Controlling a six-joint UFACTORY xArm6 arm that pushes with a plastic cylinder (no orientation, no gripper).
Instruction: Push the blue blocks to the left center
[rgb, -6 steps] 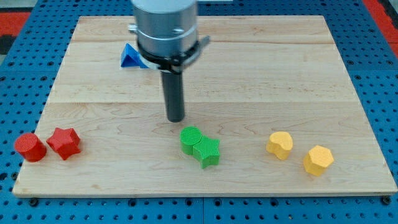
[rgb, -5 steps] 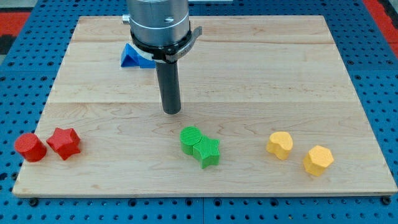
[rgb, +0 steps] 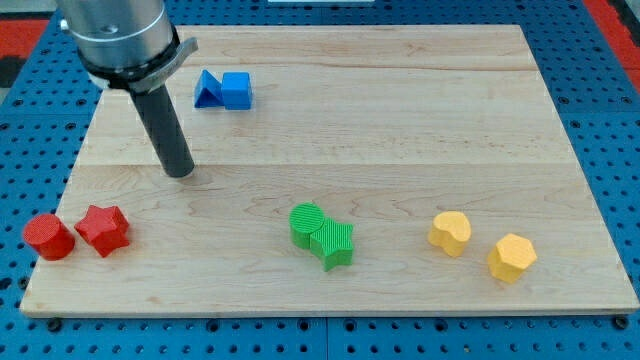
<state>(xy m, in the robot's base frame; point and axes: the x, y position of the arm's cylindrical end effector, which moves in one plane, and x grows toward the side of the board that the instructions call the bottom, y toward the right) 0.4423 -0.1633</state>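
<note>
My tip (rgb: 181, 172) rests on the wooden surface (rgb: 400, 120) in the left half of the view, below and to the left of the two blue blocks and clear of them. There is no pincer on this arm, only the dark rod, so nothing is open, closed or gripped.

The blue triangular block (rgb: 208, 90) and the blue cube (rgb: 237, 90) sit touching side by side near the view's top, left of the middle. A red cylinder (rgb: 48, 237) and a red star-shaped block (rgb: 104, 230) lie just beside each other at the lower left edge. A green cylinder (rgb: 307, 223) and a green star-shaped block (rgb: 334, 243) touch near the bottom centre. A yellow rounded block (rgb: 450, 232) and a yellow hexagonal block (rgb: 512, 257) lie near each other at the lower right.
</note>
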